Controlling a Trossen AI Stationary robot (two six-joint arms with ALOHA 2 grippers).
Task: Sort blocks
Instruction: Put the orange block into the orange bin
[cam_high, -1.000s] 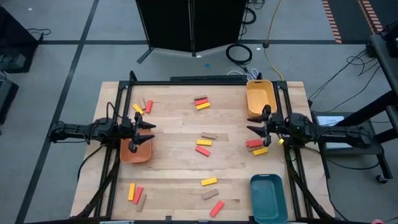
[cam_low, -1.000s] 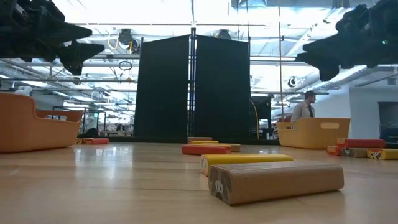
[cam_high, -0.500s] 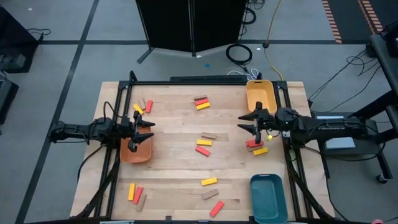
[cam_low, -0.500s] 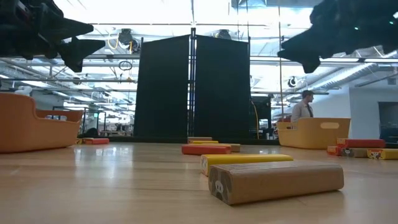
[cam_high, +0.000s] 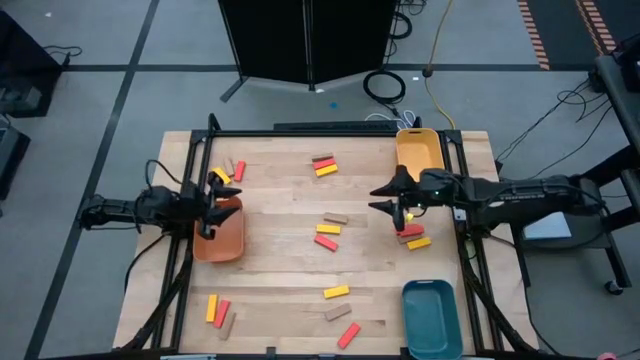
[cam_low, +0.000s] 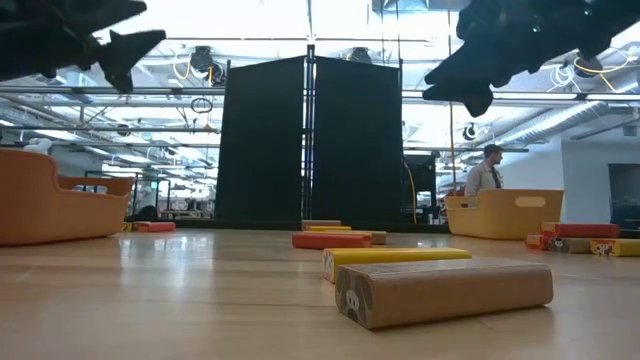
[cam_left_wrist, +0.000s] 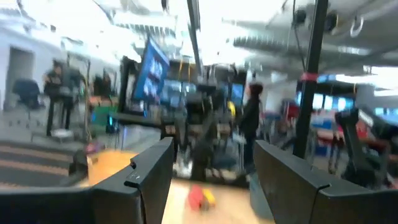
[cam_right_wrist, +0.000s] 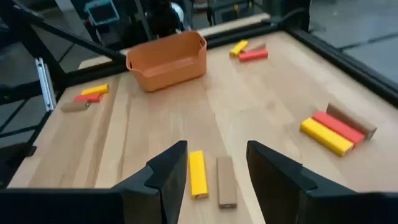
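The right hand (cam_high: 385, 199) hovers above the counter (cam_high: 280, 270), fingers partly open with nothing between them. It points toward the counter's centre. In the right wrist view, a yellow bar (cam_right_wrist: 198, 173) and a tan bar (cam_right_wrist: 226, 181) lie side by side directly ahead of the fingers (cam_right_wrist: 166, 168). Their long axes run roughly along the hand's line of reach, so the fingers would straddle a bar across its narrow width. In the high view this group (cam_high: 328, 229) lies well apart from the right hand, toward the middle of the counter. The right hand appears the nearer of the two to it.

The left hand (cam_high: 213, 203) sits over the orange tray (cam_high: 232, 243), fingers about half open and empty.

The blocks are flat rectangular bars with square edges. The red and yellow ones carry a smooth painted finish; the tan ones are bare wood. They lie scattered in small groups:
- a far-centre group (cam_high: 323, 164)
- one near the left hand (cam_high: 229, 172)
- one beside the right hand (cam_high: 411, 237)
- several along the near edge (cam_high: 336, 292)

The counter is pale planked wood. The yellow tray (cam_high: 419, 160) and teal tray (cam_high: 432, 318) are smooth, rounded bins, probably plastic.
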